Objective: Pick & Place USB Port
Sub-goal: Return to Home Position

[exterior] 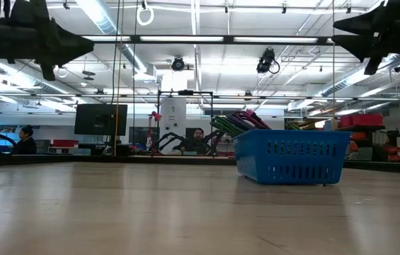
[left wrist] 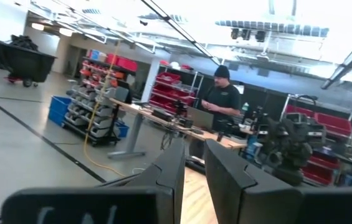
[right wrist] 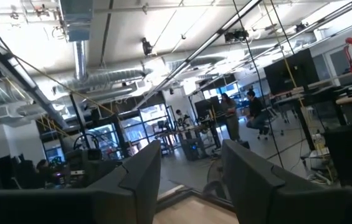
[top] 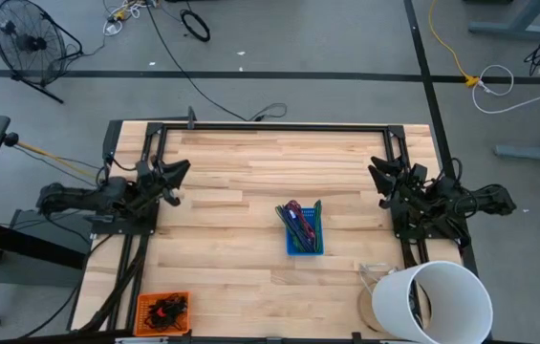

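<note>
Blue bin [top: 304,252], cables [top: 298,220] inside, centre-right on tabletop [top: 241,268] in high view; only wrist views show jaw gaps: left end effector [left wrist: 194,146] narrowly parted, right end effector [right wrist: 191,146] partly open, both empty at tabletop's sides.

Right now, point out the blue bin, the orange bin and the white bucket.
blue bin [exterior: 292,159]: low view, on its slotted front wall.
orange bin [top: 145,302]: high view, on a bare corner by its rim.
white bucket [top: 461,304]: high view, on its white wall.
</note>
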Available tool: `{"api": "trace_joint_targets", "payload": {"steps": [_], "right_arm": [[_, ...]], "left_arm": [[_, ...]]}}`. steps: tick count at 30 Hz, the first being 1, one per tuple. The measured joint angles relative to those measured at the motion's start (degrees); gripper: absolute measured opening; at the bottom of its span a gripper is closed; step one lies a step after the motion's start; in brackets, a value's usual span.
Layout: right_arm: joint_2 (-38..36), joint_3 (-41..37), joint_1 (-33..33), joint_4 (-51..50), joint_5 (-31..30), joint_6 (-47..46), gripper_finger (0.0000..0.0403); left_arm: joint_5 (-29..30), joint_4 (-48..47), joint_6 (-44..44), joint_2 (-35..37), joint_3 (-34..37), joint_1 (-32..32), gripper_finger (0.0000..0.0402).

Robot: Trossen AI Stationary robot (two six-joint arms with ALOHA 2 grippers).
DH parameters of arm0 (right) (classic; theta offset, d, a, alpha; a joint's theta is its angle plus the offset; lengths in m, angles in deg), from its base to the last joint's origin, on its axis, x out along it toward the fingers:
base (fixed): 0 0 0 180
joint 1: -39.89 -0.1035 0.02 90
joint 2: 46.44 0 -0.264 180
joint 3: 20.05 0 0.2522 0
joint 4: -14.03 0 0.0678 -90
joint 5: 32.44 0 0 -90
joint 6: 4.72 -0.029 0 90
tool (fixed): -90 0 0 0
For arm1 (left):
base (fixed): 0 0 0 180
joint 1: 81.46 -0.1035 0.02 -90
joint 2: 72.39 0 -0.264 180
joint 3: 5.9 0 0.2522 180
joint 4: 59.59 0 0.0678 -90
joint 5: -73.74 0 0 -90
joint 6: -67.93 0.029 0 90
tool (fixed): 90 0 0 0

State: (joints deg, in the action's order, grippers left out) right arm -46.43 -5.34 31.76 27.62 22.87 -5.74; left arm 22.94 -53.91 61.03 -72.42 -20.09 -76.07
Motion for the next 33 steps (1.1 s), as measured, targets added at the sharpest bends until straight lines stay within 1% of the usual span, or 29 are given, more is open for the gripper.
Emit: {"api": "trace_joint_targets", "payload": {"steps": [5, 10, 20, 21, 22, 23, 26, 28, 30, 33], "right_arm": [[0.0, 0.0, 2.1, -0.1, 1.3, 0.0, 0.0169], [0.0, 0.0, 4.4, -0.2, 0.7, 0.0, 0.0169], [0.0, 0.0, 4.4, -1.1, 0.3, 0.1, 0.0169], [0.0, 0.0, 4.4, -2.2, 0.1, 1.1, 0.0169], [0.0, 0.0, 4.4, -4.5, 1.0, 2.8, 0.0169], [0.0, 0.0, 4.4, -7.2, 3.3, 4.2, 0.0169], [0.0, 0.0, 4.3, -14.9, 12.7, 7.2, 0.0169], [0.0, 0.0, 4.3, -19.7, 17.0, 9.9, 0.0169], [0.0, 0.0, 4.3, -24.9, 19.4, 11.4, 0.0169], [0.4, 0.0, 4.4, -25.3, 23.3, 14.8, 0.0169]], "left_arm": [[0.0, 0.0, 0.0, 0.0, 0.0, -2.0, 0.0067], [0.0, 0.0, 0.0, -0.1, 0.0, -4.5, 0.0067], [0.0, 0.0, 0.0, -0.2, 0.0, -6.7, 0.0067], [0.0, 0.0, 0.0, -0.2, 0.0, -6.8, 0.0067], [0.0, 0.0, 0.0, -0.2, 0.0, -6.8, 0.0067], [0.0, 0.0, 0.0, -0.2, 0.0, -6.8, 0.0067], [0.0, 0.0, 0.0, -0.2, 0.0, -6.8, 0.0067], [0.0, 0.0, 0.0, -0.2, 0.0, -6.8, 0.0067], [0.0, 0.0, 0.0, -0.2, 0.0, -6.8, 0.0067], [0.0, 0.0, 0.0, -0.2, 0.0, -6.8, 0.0067]]}}
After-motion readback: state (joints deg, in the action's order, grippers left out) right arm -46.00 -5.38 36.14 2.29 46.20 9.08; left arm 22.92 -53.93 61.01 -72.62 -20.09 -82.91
